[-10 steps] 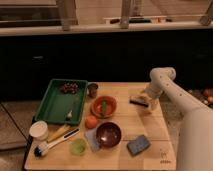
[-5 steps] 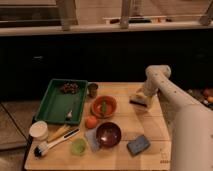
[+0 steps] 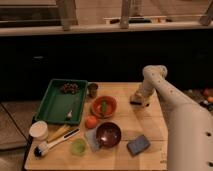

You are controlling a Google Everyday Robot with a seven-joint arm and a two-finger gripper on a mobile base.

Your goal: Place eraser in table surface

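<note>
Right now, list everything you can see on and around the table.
table surface: one, light wood, centre.
green tray: one, left rear, dark bits at its far end.
metal cup: one, beside the tray.
orange bowl: one, middle, something green inside.
orange fruit: one, in front of that bowl.
dark red bowl: one, front middle.
green cup: one, front.
white cup: one, front left.
brush: one, white handle, front left.
blue-grey pad: one, front right.
eraser: one, dark, right rear, at the gripper.
arm: one, white, right.
gripper: one, low over right rear.
</note>
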